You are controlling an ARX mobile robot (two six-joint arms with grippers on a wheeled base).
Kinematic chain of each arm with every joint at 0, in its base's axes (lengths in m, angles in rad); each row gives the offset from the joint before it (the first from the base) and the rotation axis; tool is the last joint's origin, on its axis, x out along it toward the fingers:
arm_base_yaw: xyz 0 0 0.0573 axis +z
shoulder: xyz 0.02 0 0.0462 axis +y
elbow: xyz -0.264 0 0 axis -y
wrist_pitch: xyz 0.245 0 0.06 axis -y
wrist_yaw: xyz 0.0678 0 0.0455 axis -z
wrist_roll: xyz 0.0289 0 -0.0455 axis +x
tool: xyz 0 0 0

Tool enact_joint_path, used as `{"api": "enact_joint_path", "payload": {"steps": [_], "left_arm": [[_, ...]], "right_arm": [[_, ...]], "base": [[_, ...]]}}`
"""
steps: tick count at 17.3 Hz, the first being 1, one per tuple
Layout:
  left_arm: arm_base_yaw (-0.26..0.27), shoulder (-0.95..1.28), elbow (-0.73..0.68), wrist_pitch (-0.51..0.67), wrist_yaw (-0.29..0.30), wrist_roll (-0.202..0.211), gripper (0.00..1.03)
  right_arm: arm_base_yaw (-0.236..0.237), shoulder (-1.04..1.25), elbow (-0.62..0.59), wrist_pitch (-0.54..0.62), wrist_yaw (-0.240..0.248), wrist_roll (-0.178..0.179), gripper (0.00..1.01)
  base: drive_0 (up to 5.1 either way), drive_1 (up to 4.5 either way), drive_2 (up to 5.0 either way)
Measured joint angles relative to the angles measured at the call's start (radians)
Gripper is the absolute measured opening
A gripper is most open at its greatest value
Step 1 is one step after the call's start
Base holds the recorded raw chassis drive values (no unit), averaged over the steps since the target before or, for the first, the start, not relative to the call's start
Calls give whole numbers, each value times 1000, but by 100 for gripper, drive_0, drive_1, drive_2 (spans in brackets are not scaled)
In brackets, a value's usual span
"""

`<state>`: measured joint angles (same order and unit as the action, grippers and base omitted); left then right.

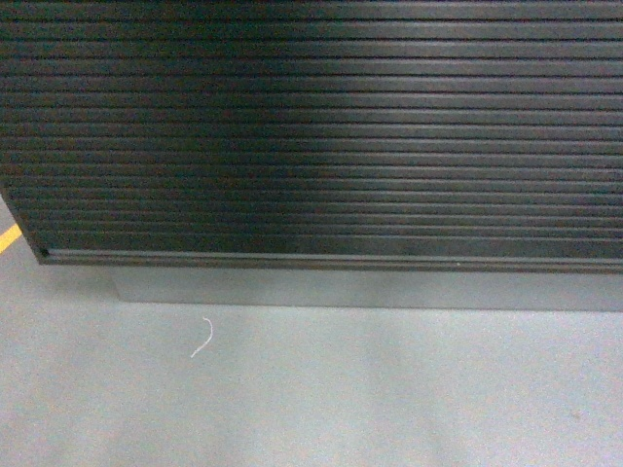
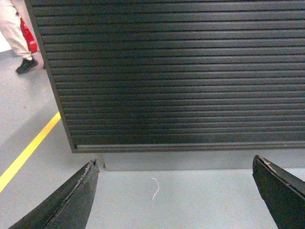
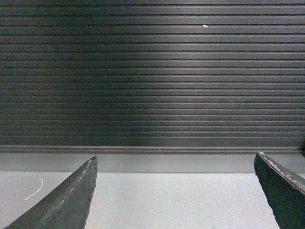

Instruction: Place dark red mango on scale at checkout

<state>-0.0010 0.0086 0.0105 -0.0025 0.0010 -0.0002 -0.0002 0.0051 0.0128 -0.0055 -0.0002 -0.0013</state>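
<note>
Mango not visible in any view, scale not visible either; both are presumably up on the bench top, which is above the frame, so their location can't be told from here. Checkout bench (image 1: 311, 126) fills the upper two thirds of the head view, only its dark ribbed front panel showing, with a grey kick plate (image 1: 370, 289) under it and grey floor (image 1: 389, 399) across the bottom. Left tool (image 2: 176, 191) at the bottom of the left wrist view, fingers (image 2: 71, 202) spread wide, nothing between them, only floor and panel seen through the gap. Right tool (image 3: 176, 191) same in the right wrist view, fingers (image 3: 66, 202) wide apart, holding nothing. Both tools hang low, pointed at the panel base. Small white thread or scrap (image 1: 202, 337) on the floor lower left of centre in the head view, also seen between the left tool's fingers. Yellow floor line (image 2: 28, 150) at the left edge of the left wrist view, a person's leg and shoe (image 2: 21, 43) in the upper left corner. Task looks barely started: no fruit in hand. Risks, judged: base close to the panel, so driving forward or raising the arms straight up could knock the tools on the bench edge; with cameras aimed low the mango can't be located; the bystander on the left could be clipped if the base turns.
</note>
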Motion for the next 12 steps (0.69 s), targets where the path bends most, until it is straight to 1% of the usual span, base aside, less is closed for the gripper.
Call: {"api": "enact_joint_path", "payload": {"steps": [12], "left_arm": [[0, 0, 0, -1, -2, 0, 98]], "right_arm": [[0, 0, 0, 2, 0, 0, 98]], "base": [[0, 425, -424]]}}
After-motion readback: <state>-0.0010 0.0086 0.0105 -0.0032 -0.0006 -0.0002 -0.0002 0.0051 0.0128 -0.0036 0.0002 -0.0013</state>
